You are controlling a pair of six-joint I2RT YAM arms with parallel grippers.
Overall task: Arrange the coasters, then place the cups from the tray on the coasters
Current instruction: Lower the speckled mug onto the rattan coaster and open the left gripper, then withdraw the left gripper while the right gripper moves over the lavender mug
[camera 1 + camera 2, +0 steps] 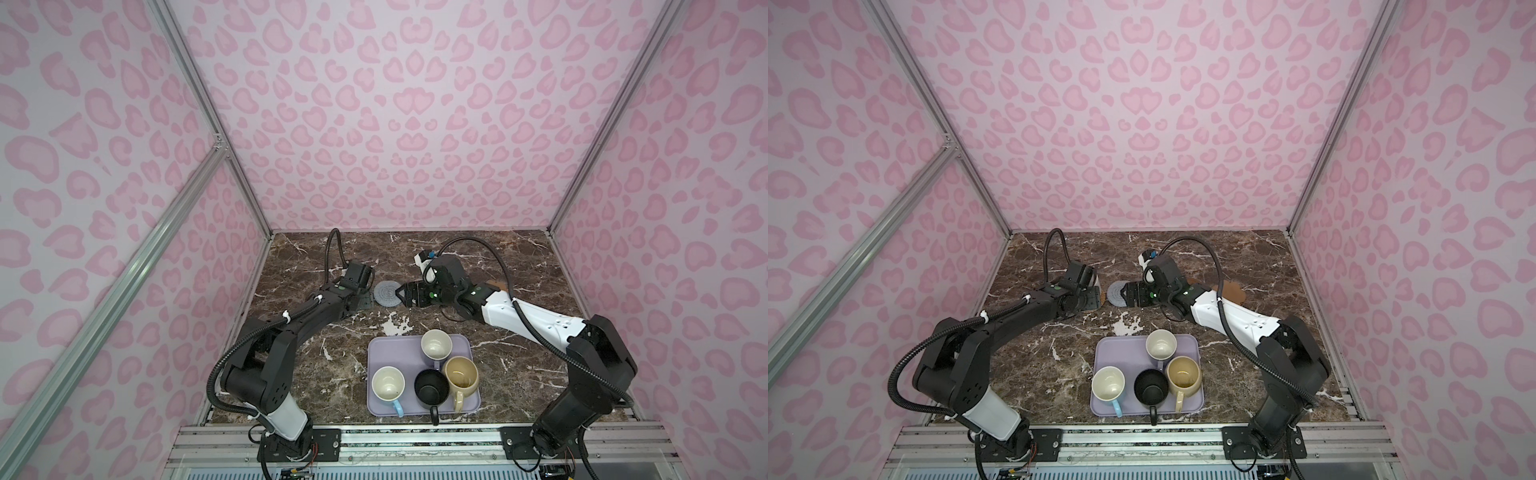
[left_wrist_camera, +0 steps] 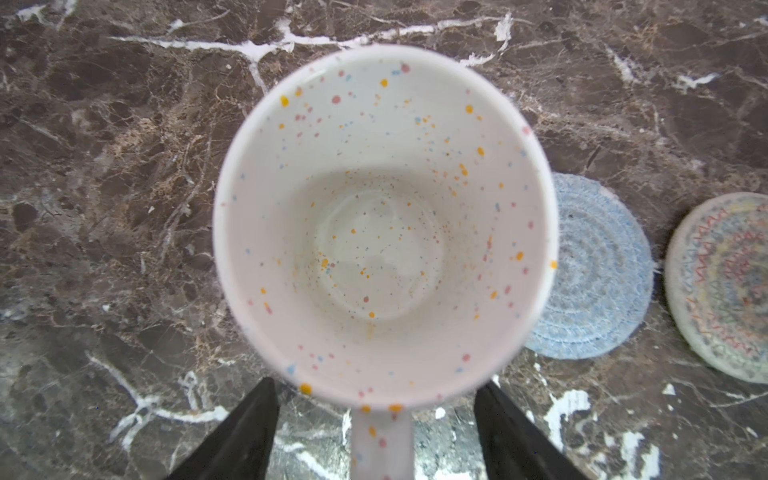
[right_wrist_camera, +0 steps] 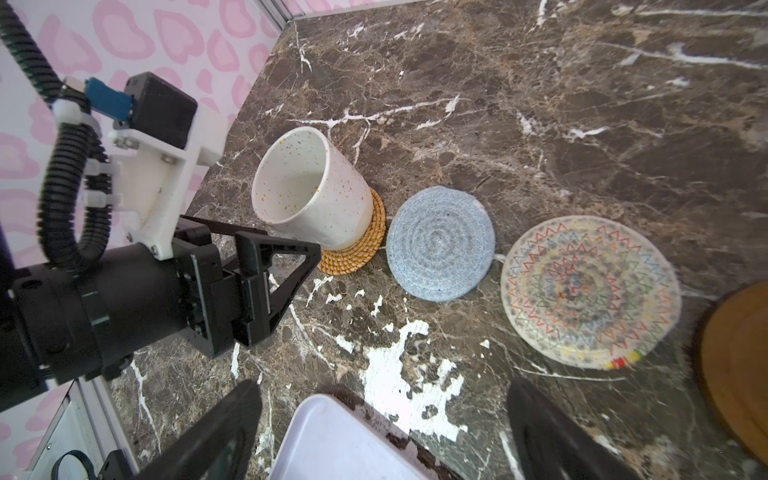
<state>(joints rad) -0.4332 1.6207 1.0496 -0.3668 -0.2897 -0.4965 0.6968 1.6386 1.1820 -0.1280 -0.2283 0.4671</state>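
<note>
White speckled mug point(image 3: 311, 187) upright on the orange woven coaster point(image 3: 357, 249). Its handle lies between the spread fingers point(image 2: 249, 432) of the left gripper point(image 2: 378, 384), seemingly untouched, though the close view is blurred. Right gripper point(image 3: 384, 386) gapes empty over the dark marble tabletop point(image 3: 540, 104). Pink-spotted walls point(image 1: 374, 104) enclose the cell.
</note>
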